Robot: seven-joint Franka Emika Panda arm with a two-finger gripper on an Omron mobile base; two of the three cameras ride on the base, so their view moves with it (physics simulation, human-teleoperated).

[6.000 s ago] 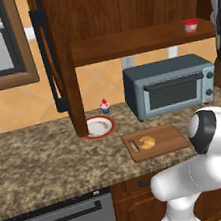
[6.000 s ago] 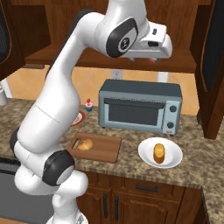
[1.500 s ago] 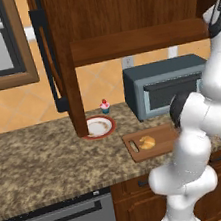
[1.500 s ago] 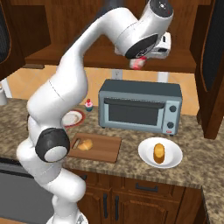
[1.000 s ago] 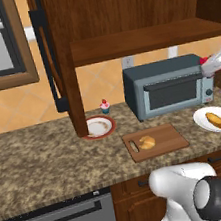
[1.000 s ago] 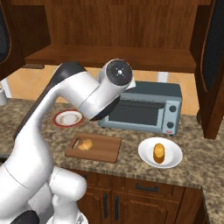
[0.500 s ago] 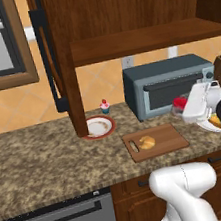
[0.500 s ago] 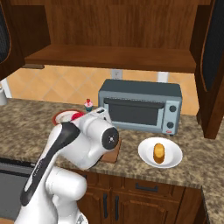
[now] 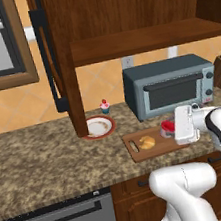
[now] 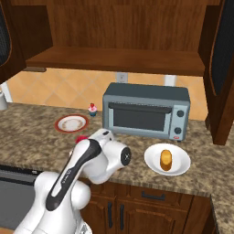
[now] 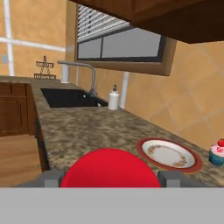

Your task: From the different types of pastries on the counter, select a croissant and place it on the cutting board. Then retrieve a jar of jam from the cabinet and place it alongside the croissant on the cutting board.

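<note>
— At the right of the left base view, where's the jar?
— Clamped in the gripper, low over the board, beside the croissant.
— Risk?
— Letting go while it's tilted could roll it onto the counter.

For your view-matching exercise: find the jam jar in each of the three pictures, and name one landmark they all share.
Left base view: the jar is right of centre, over the board's right end, held in the pincer.
Right base view: just its red lid peeks out left of centre, behind the arm.
Hand view: the lid is bottom centre, between the fingertips.
Shared landmark: the cupcake.
</note>
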